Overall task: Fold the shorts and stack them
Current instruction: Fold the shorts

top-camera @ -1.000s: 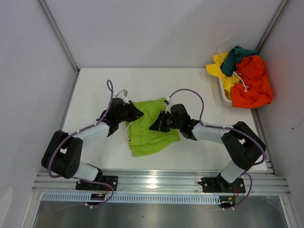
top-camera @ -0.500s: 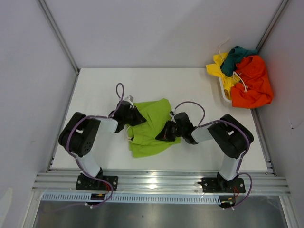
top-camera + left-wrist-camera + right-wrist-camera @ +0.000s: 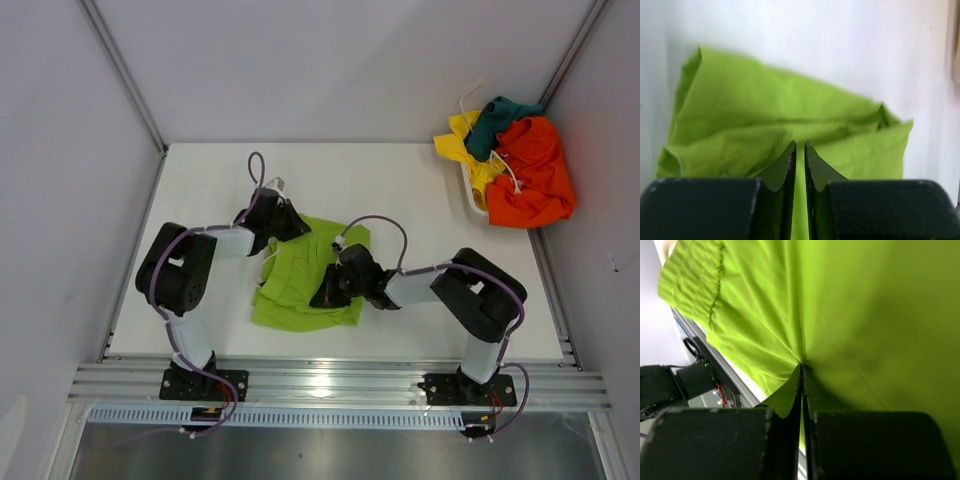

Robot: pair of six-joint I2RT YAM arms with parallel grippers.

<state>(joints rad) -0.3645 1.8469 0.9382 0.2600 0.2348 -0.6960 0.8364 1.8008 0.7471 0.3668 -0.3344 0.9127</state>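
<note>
The left claw (image 3: 296,229), seen from above, is closed down to a narrow slit on the far left edge of the lime green pair (image 3: 290,295). The right claw (image 3: 322,294) is pinched fully together on the same cloth, nearer the arm bases and to the right of the left claw. The lime green pair lies rumpled on the white table (image 3: 400,190) between and beneath the two claws, with a white drawstring showing at its left side. Far off to the right of both claws, at the table's far right corner, a white basket (image 3: 470,198) carries the orange pair (image 3: 535,175), the yellow pair (image 3: 460,140) and the dark teal pair (image 3: 497,118) heaped together and spilling over its rim. In the left wrist view, the left claw (image 3: 800,146) has its two dark fingers almost touching, with a strip of green cloth caught in the thin gap. The rest of the lime green pair (image 3: 775,110) spreads ahead of it in loose folds over the table (image 3: 840,40). In the right wrist view, the right claw (image 3: 802,367) has its fingers pressed flat against each other, and the lime green pair (image 3: 865,315) puckers into creases that radiate from the tips and fill nearly the whole picture.
</note>
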